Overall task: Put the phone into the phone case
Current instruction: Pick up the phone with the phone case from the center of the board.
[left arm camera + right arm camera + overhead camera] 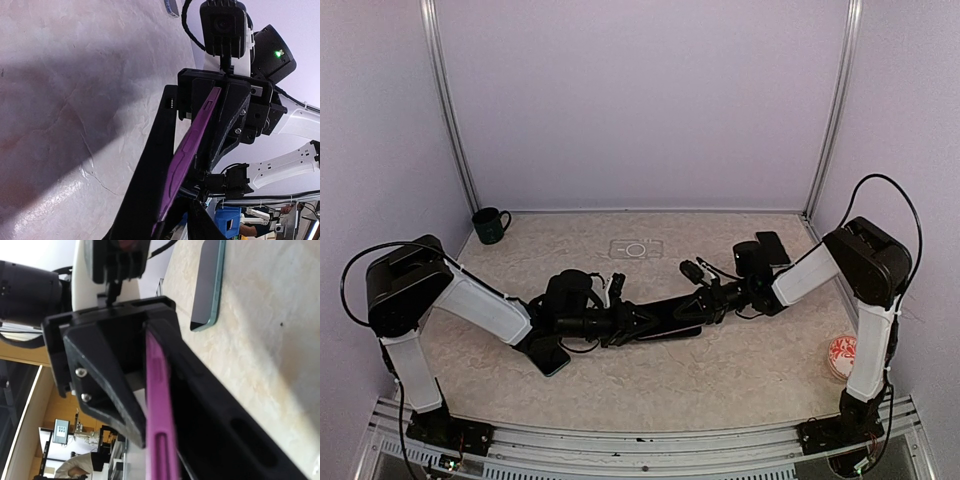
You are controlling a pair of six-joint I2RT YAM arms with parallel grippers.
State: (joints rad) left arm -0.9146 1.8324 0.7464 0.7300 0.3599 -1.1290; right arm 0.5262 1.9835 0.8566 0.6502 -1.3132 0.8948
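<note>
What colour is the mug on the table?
The mug is dark green, seen best in the top external view.

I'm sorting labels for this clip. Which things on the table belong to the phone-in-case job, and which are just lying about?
For the job:
- purple phone
- black case, held with it between the two arms

Lying about:
- green mug
- teal phone
- dark phone
- clear case
- red-and-white round thing

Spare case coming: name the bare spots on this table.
Bare: the near strip between the dark phone and the orange-white disc; the far stretch between the mug and the clear outline. Crowded: the middle, around the purple phone.
</note>
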